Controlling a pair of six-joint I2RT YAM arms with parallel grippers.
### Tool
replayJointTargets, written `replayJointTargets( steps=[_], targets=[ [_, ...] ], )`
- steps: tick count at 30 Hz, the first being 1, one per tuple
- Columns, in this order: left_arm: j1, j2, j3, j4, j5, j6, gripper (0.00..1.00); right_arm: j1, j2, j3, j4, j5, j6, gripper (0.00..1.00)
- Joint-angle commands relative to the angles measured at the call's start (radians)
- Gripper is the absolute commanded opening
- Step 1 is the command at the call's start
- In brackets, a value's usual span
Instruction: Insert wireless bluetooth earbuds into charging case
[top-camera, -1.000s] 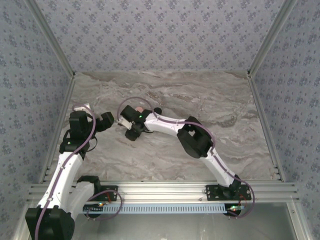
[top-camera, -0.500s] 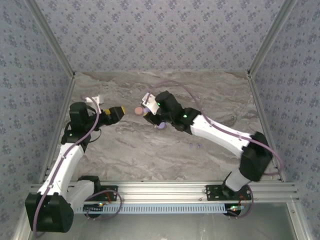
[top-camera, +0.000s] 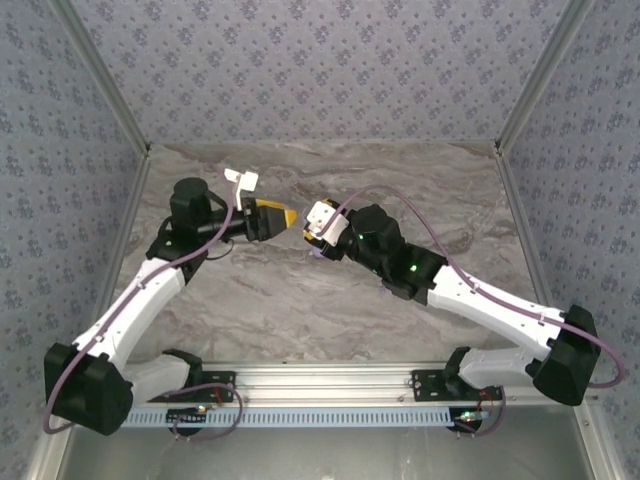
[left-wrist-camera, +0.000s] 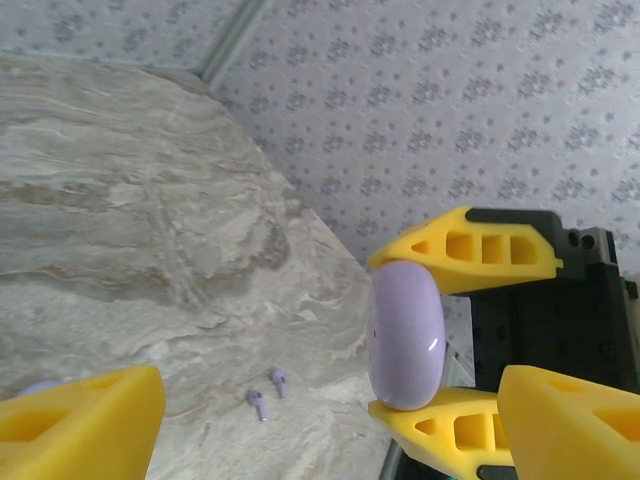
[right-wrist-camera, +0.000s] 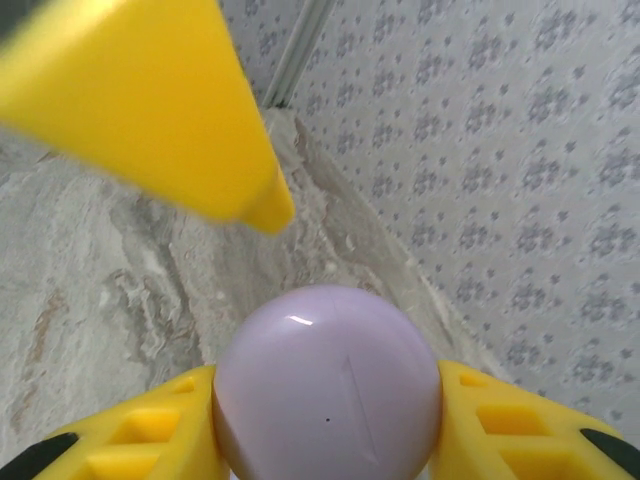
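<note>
My right gripper (right-wrist-camera: 328, 400) is shut on a round lavender charging case (right-wrist-camera: 328, 385), its lid closed, one yellow finger on each side. It holds the case in the air, edge-on to the left wrist view (left-wrist-camera: 405, 335). My left gripper (left-wrist-camera: 330, 425) is open and empty, with its yellow fingers (left-wrist-camera: 85, 425) spread wide just short of the case. From above, the left gripper (top-camera: 285, 216) and the right gripper (top-camera: 312, 240) meet tip to tip over the middle of the table. Two small lavender earbuds (left-wrist-camera: 257, 402) lie side by side on the marble below.
The marble table top (top-camera: 450, 190) is enclosed by patterned walls on three sides, with metal corner posts (top-camera: 525, 90). The aluminium rail (top-camera: 330, 380) carrying the arm bases runs along the near edge. The right arm stretches diagonally across the right half of the table.
The left arm has swung right toward the centre. The right arm has lifted up and turned the case to face the left gripper; the two grippers now nearly touch.
</note>
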Motion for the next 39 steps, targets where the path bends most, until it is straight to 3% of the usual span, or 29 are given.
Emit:
replayJointTargets(
  steps=[1,19,29,32,39],
  targets=[
    [-0.034,0.023,0.047,0.041,0.036,0.001,0.83,0.012,-0.022,-0.011,0.051,0.038,-0.046,0.44],
    [-0.082,0.064,0.076,0.027,0.073,0.047,0.51,0.023,0.018,0.019,0.078,0.008,-0.056,0.45],
    [-0.087,0.070,0.084,0.018,0.086,0.061,0.24,0.018,0.029,0.046,0.063,0.007,-0.035,0.48],
    [-0.086,0.060,0.080,0.006,0.071,0.074,0.20,0.001,0.018,0.064,0.014,-0.011,0.001,0.55],
    [-0.090,-0.006,0.041,-0.009,-0.115,0.155,0.10,-0.093,-0.105,-0.009,-0.024,-0.190,0.141,0.94]
  ],
)
